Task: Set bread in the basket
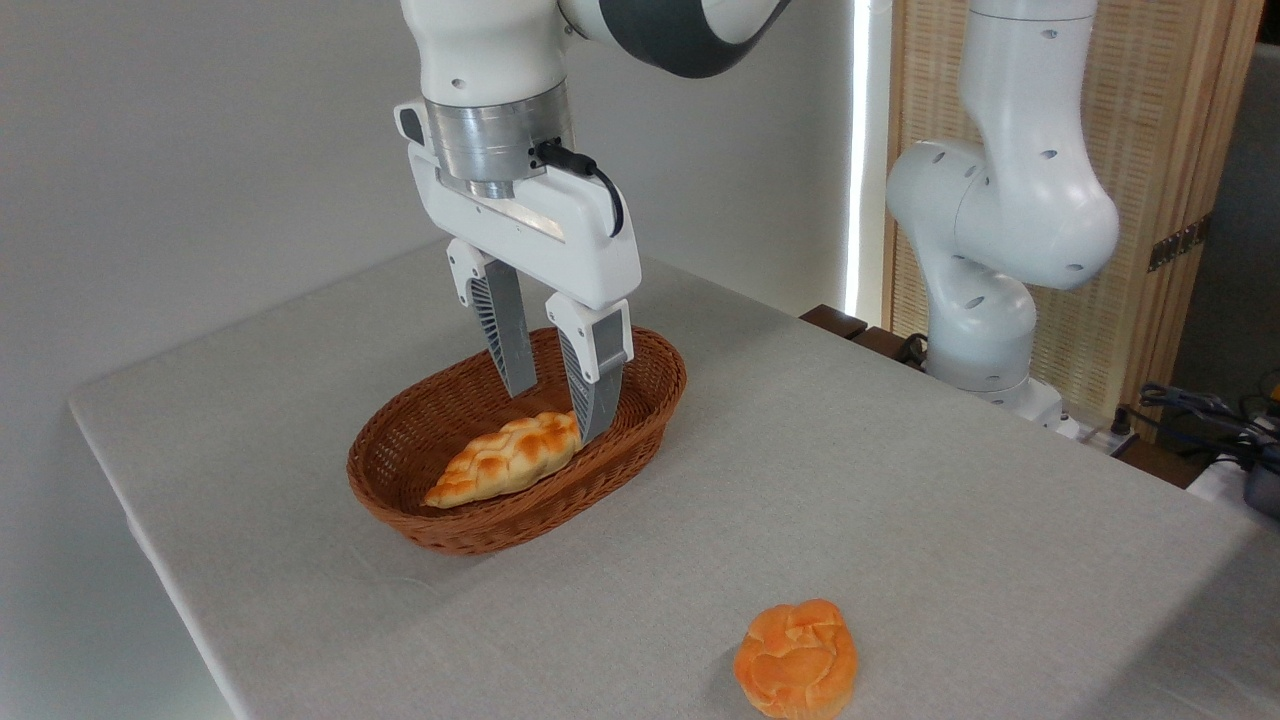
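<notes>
The bread [796, 659], a small round orange bun with a cracked top, lies on the grey tablecloth near the front edge, far to the right of the basket. The oval brown wicker basket [420, 520] sits at the table's middle left. My gripper [556, 415] hangs over the basket's right half, open, with nothing between its fingers. Its tips stand just above the right end of a braided loaf.
A long golden braided loaf [505, 458] lies inside the basket. The arm's white base [985, 330] stands at the table's back right, with cables [1200, 415] beyond it. The table's left edge [130, 520] drops off close to the basket.
</notes>
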{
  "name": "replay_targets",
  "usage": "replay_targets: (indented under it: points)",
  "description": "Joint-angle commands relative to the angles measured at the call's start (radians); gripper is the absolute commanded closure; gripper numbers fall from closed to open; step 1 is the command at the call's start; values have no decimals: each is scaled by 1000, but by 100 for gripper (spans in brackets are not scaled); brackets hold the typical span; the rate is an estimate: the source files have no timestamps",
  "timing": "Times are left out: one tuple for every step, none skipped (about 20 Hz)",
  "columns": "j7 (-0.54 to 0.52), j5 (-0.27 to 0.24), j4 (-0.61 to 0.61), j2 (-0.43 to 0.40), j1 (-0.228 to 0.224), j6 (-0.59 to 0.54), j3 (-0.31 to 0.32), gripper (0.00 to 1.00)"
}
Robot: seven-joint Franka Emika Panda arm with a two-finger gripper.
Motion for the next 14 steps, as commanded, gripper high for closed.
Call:
replay_targets:
  points:
    - [14,-9,22,4,-5,-26,12,0]
    - [14,-9,22,4,-5,-26,12,0]
    - [14,-9,22,4,-5,-26,12,0]
    - [14,-9,22,2,-5,-28,11,0]
    - [14,-9,22,1,-5,-28,12,0]
    - [14,-9,22,-1,-5,-28,12,0]
    - [14,-9,22,-1,-5,-28,12,0]
    - [15,-9,22,-1,-5,-28,14,0]
    - [14,-9,22,-1,-5,-28,12,0]
    - [15,-9,22,-1,-5,-29,11,0]
    - [15,-9,22,-1,-5,-29,11,0]
    - [14,-9,22,-1,-5,-31,9,0]
    - [15,-8,21,-3,-5,-43,11,0]
    - [14,-8,21,-1,-5,-58,9,0]
